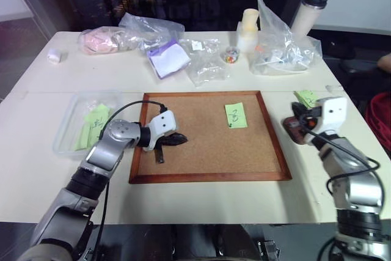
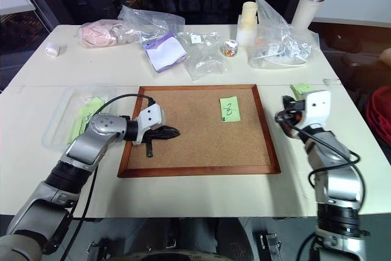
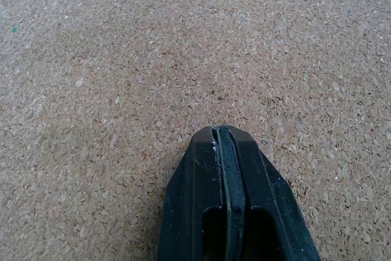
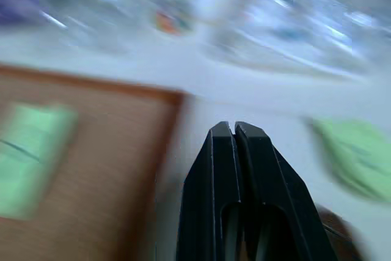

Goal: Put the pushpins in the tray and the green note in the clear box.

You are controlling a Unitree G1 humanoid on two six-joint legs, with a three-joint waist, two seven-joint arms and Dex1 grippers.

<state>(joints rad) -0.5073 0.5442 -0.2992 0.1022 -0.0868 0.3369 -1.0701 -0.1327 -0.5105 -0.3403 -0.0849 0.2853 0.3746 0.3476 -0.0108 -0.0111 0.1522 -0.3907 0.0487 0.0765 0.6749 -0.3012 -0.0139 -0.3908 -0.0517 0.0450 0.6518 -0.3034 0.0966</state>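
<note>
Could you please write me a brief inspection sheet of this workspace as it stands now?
Surface: pale table, with the cork board in the middle.
Job's things: green note marked 3 on the cork board; clear box at the robot's left of the board, green slips inside; tray on the board's other side, partly hidden by the right gripper; pushpins too small to tell.
Clutter: plastic bags, a pale bottle, a cup along the far edge.
Grippers: left gripper shut, empty, over the cork; right gripper shut, empty.
Cables: black cable looping off the left wrist.
Surroundings: dark windows behind.
</note>
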